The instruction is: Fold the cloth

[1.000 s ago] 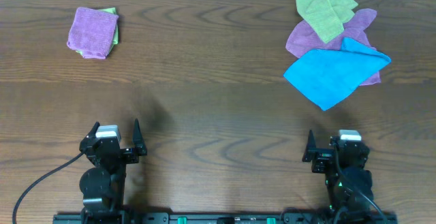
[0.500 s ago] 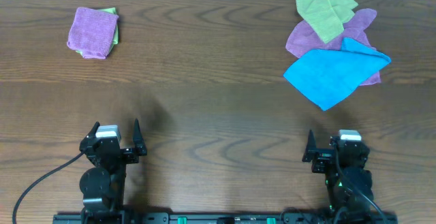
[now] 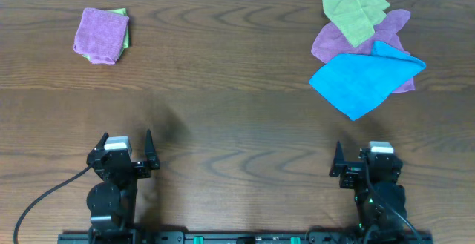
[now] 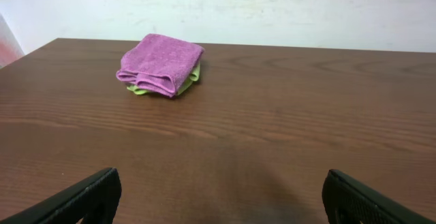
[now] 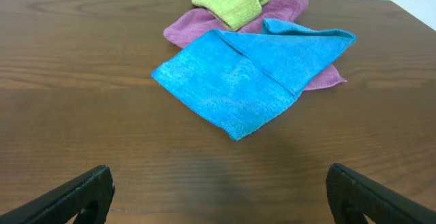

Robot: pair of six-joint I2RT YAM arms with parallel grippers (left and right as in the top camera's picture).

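Overhead. Cloth (image 3: 364, 84): bright sky-blue, soft nap, lying loose near the bench's (image 3: 237, 110) far right corner, one point turned toward the near edge. Its far side overlaps a purple cloth (image 3: 326, 44). A yellow-green cloth (image 3: 352, 10) lies on the purple one, closer to the far edge. Near the far left corner sits a folded purple stack (image 3: 102, 35) with a green cloth (image 3: 125, 29) showing from under it. Left end effector (image 3: 125, 135) and right end effector (image 3: 369, 149) are parked at the near edge, well apart, both released and grasping nothing. Only this view takes in both piles and both arms at once.

Left wrist. Fingers (image 4: 68, 200) spread wide over bare bench. The stack shows its rolled folded edges here, and the green layer sits underneath. Pale wall (image 4: 272, 6) beyond the far edge. Cloth out of frame.

Right wrist. Fingers (image 5: 381, 197) spread wide, nothing between them. The cloth (image 5: 231, 88) shows more detail here. One flap is doubled over along a diagonal crease, the hem is stitched, and the far right corner rests on the purple.
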